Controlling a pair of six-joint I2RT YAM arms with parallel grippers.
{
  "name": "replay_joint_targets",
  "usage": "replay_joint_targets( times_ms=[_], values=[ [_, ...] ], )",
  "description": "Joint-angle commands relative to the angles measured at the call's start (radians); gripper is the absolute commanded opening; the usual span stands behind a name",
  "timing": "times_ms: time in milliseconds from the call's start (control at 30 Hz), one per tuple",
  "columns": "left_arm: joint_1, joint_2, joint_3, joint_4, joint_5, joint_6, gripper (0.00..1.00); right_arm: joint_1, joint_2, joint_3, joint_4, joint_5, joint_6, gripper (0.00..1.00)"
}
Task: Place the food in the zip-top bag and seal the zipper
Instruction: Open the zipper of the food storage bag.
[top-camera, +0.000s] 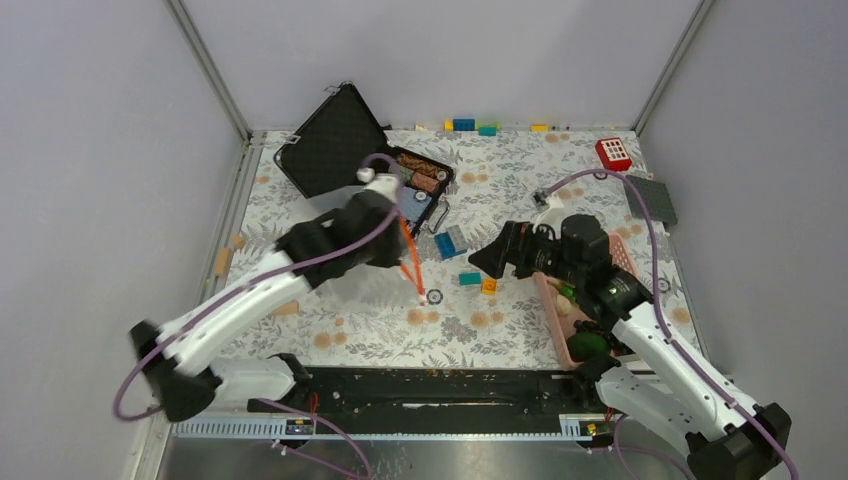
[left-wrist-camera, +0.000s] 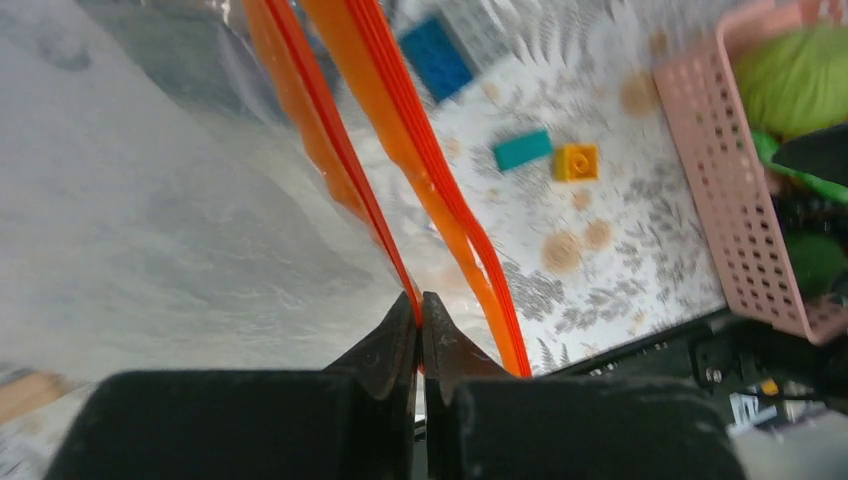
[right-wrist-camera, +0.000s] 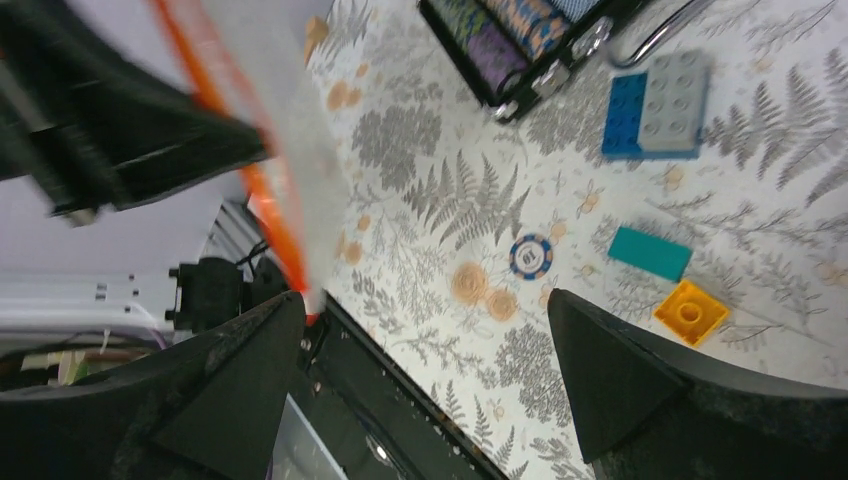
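Observation:
My left gripper (top-camera: 400, 240) is shut on the zipper (left-wrist-camera: 345, 170), the orange-red strip of the clear zip-top bag (left-wrist-camera: 150, 200), and holds it off the table. The strip hangs down to a small white slider (top-camera: 435, 297). My right gripper (top-camera: 478, 262) is open and empty, a little to the right of the bag, with the strip (right-wrist-camera: 270, 210) beside its left finger (right-wrist-camera: 230, 380). The food lies in a pink basket (left-wrist-camera: 730, 200): a light-green cabbage (left-wrist-camera: 800, 80) and a dark green piece (left-wrist-camera: 815, 262). My right arm hides most of the basket (top-camera: 552, 300) from above.
Blue and grey bricks (right-wrist-camera: 655, 105), a teal brick (right-wrist-camera: 650, 252), an orange brick (right-wrist-camera: 690, 310) and a poker chip (right-wrist-camera: 531, 256) lie between the grippers. An open black chip case (top-camera: 335, 140) stands at the back left. A red piece (top-camera: 613, 152) and a dark plate (top-camera: 652, 198) lie at the back right.

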Motion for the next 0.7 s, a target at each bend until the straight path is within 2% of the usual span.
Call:
replay_joint_targets(
  times_ms=[0,167,400,667],
  values=[
    [-0.003,0.234,0.016,0.219,0.307,0.071,0.0,0.066,0.005,-0.069,0.114,-0.005,0.012,1.0],
    [-0.003,0.391,0.055,0.294,0.444,0.089,0.0,0.111,0.02,-0.125,0.164,0.133,0.04,1.0],
    [-0.003,0.337,-0.031,0.398,0.485,0.076,0.0,0.122,0.112,-0.155,0.233,0.308,0.125,1.0],
    [-0.003,0.293,-0.087,0.431,0.518,0.062,0.0,0.155,0.221,-0.125,0.355,0.32,0.189,0.97]
  ],
)
